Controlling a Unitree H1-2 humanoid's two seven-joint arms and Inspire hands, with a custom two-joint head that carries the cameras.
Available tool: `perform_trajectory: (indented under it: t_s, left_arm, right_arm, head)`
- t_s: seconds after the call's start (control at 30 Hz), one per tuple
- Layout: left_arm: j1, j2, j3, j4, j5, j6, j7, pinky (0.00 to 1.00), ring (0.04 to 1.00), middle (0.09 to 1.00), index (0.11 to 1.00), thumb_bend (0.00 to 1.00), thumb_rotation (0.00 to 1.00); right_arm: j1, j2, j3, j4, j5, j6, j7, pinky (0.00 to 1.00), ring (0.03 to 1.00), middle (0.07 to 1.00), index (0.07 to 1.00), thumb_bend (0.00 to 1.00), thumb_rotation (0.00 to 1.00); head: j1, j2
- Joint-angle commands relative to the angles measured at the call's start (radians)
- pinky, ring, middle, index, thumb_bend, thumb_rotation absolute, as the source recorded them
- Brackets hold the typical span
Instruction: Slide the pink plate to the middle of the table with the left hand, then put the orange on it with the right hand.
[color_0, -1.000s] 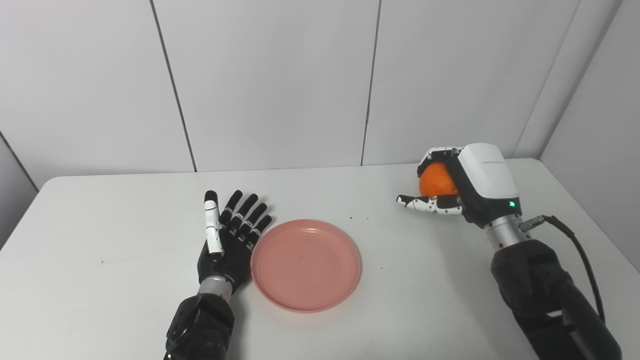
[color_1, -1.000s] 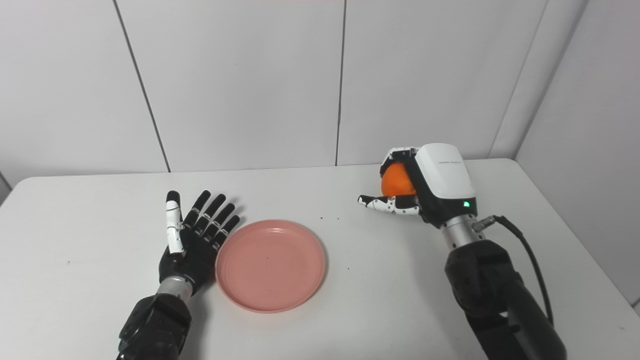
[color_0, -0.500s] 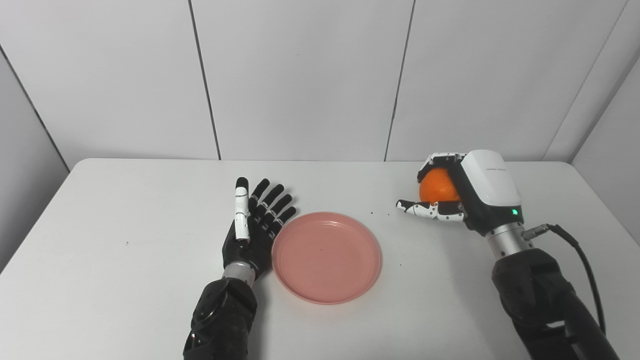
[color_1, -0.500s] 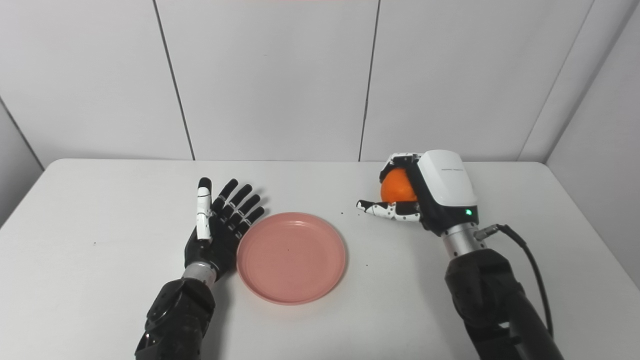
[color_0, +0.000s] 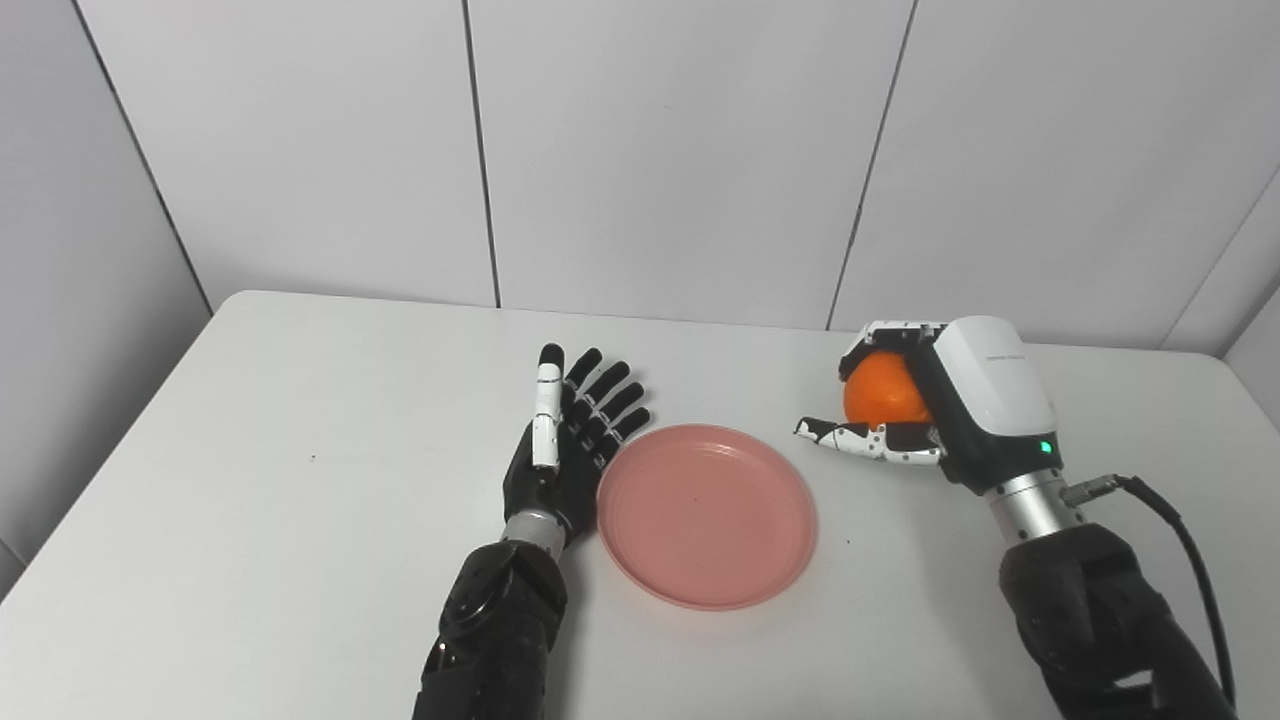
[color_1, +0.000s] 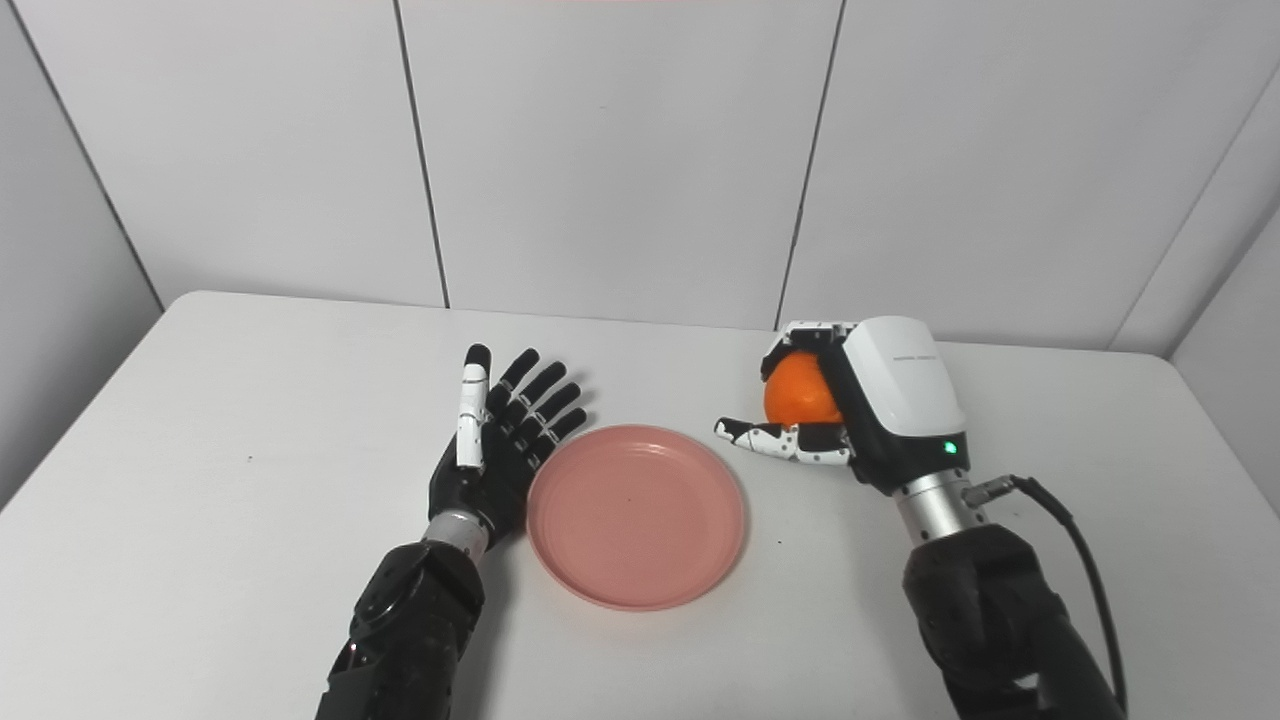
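Pink plate (color_0: 708, 515): flat on the white bench (color_0: 250, 520), near its middle, nothing on it. Left hand (color_0: 565, 440): at the plate's 9 o'clock rim, fingers spread, holding nothing. Orange (color_0: 880, 390): clamped in the right hand (color_0: 935, 400), at the plate's 2 o'clock, just beyond its rim.

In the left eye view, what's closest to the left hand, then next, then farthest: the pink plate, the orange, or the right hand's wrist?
1. Pink plate, right beside the left hand.
2. Orange, past the plate, inside the right hand.
3. Right hand's wrist, farthest right.
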Motion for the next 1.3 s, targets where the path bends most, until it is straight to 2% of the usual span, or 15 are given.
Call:
perform_trajectory:
  t_s: [0.0, 0.13, 0.37, 0.5, 0.67, 0.77, 1.0, 1.07, 1.27]
  left_arm:
    - [0.052, -0.071, 0.003, 0.059, 0.022, 0.038, 0.058, 0.76, 0.781, 0.812, 0.850, 0.64, 0.81]
    - [0.052, -0.069, 0.006, 0.056, 0.017, 0.039, 0.056, 0.76, 0.779, 0.806, 0.850, 0.64, 0.81]
    - [0.053, -0.056, 0.015, 0.048, 0.009, 0.049, 0.053, 0.75, 0.782, 0.806, 0.853, 0.64, 0.81]
    - [0.053, -0.049, 0.020, 0.046, 0.004, 0.054, 0.049, 0.75, 0.784, 0.808, 0.856, 0.64, 0.81]
    - [0.051, -0.043, 0.021, 0.037, -0.003, 0.062, 0.044, 0.76, 0.792, 0.807, 0.858, 0.63, 0.81]
    - [0.051, -0.046, 0.027, 0.035, -0.008, 0.065, 0.050, 0.76, 0.786, 0.798, 0.848, 0.63, 0.80]
    - [0.058, -0.042, 0.022, 0.026, -0.014, 0.074, 0.053, 0.77, 0.788, 0.800, 0.853, 0.63, 0.81]
    - [0.058, -0.043, 0.025, 0.029, -0.019, 0.073, 0.052, 0.77, 0.785, 0.800, 0.854, 0.63, 0.80]
    - [0.059, -0.037, 0.017, 0.029, -0.021, 0.073, 0.041, 0.78, 0.795, 0.808, 0.859, 0.61, 0.83]
  right_arm:
    - [-0.057, 0.011, -0.001, -0.024, 0.009, -0.049, -0.004, 0.10, 0.144, 0.206, 0.241, 0.51, 0.41]
    - [-0.064, 0.026, 0.012, -0.017, 0.004, -0.069, -0.008, 0.09, 0.132, 0.195, 0.219, 0.51, 0.41]
    - [-0.075, 0.060, 0.044, -0.022, -0.022, -0.060, 0.005, 0.10, 0.151, 0.213, 0.264, 0.51, 0.50]
    - [-0.085, 0.096, 0.062, -0.023, -0.037, -0.072, -0.013, 0.09, 0.135, 0.194, 0.224, 0.52, 0.44]
    - [-0.092, 0.135, 0.080, -0.019, -0.052, -0.065, -0.005, 0.08, 0.129, 0.191, 0.217, 0.52, 0.44]
    - [-0.090, 0.153, 0.098, 0.004, -0.075, -0.062, -0.008, 0.08, 0.132, 0.193, 0.220, 0.52, 0.42]
    - [-0.079, 0.188, 0.134, 0.073, -0.101, -0.080, -0.048, 0.09, 0.143, 0.205, 0.232, 0.50, 0.46]
    - [-0.075, 0.196, 0.144, 0.097, -0.109, -0.077, -0.059, 0.09, 0.141, 0.201, 0.228, 0.50, 0.43]
    - [-0.067, 0.203, 0.165, 0.164, -0.124, -0.079, -0.086, 0.10, 0.151, 0.216, 0.252, 0.49, 0.45]
  head:
    - [0.001, -0.001]
    - [-0.002, -0.003]
    - [-0.032, -0.006]
    - [-0.043, -0.003]
    - [-0.055, -0.003]
    - [-0.061, -0.002]
    - [-0.072, 0.003]
    - [-0.072, 0.005]
    - [-0.072, 0.006]
